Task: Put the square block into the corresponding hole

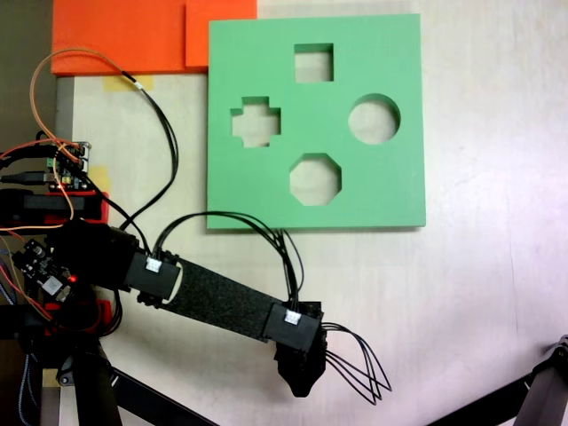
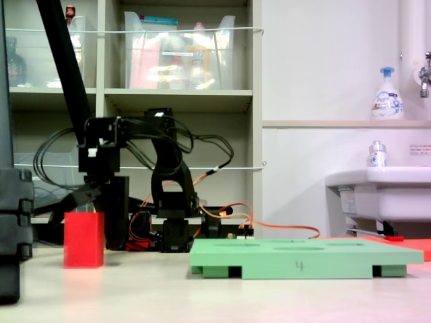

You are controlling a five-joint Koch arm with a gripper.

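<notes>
Square block (image 2: 83, 239) is seen upright on table (image 2: 215, 296), just beside lowered gripper (image 2: 114, 232); fingers are partly open, whether they are moving cannot be told. Square hole (image 1: 313, 62) lies well apart in green board (image 1: 390, 195).

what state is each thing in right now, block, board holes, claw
square block: upright on the table, beside the claw, apart from the board
green board: lying flat on the table
square hole: empty
cross hole: empty
round hole: empty
octagonal hole: empty
claw: lowered next to the block, partly open, moving or still cannot be told
orange slabs: flat at the board's far corner
</notes>
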